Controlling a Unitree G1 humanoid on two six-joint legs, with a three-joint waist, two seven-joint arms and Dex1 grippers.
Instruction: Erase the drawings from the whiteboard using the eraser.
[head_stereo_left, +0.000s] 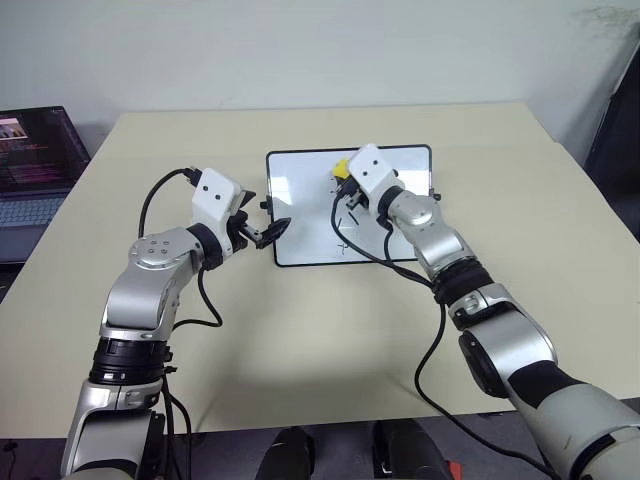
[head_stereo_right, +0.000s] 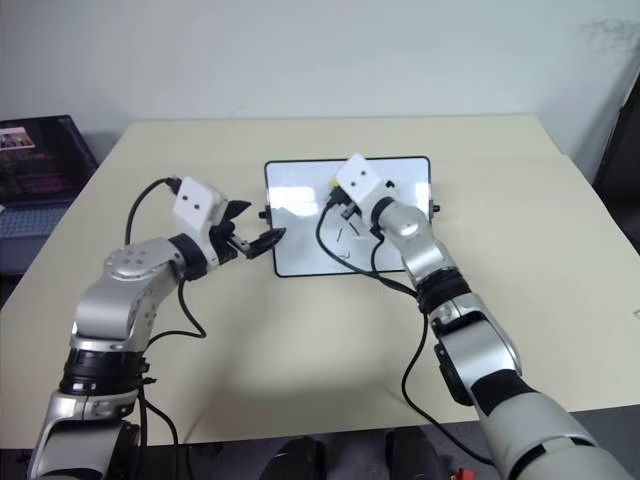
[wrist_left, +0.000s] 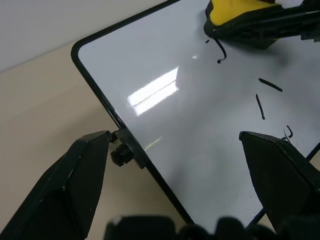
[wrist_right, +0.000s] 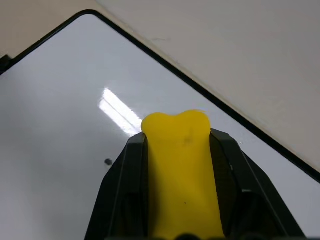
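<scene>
- Fingers of the right gripper (wrist_right: 180, 200) are clamped on the eraser (wrist_right: 181, 165), held over the whiteboard (head_stereo_left: 300, 200) near its far edge.
- Left gripper (wrist_left: 175, 165) stands wide open, straddling the board's left edge by the side knob (wrist_left: 120, 155), holding nothing.
- Drawings (wrist_left: 265, 95) lie just nearward of the eraser; the right arm is nearer.

One whiteboard (head_stereo_left: 300, 205), one eraser (wrist_right: 182, 170), one laptop (head_stereo_left: 35, 160)

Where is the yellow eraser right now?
The eraser is pinched in the right gripper, held over the far part of the whiteboard, next to the drawings.
</scene>
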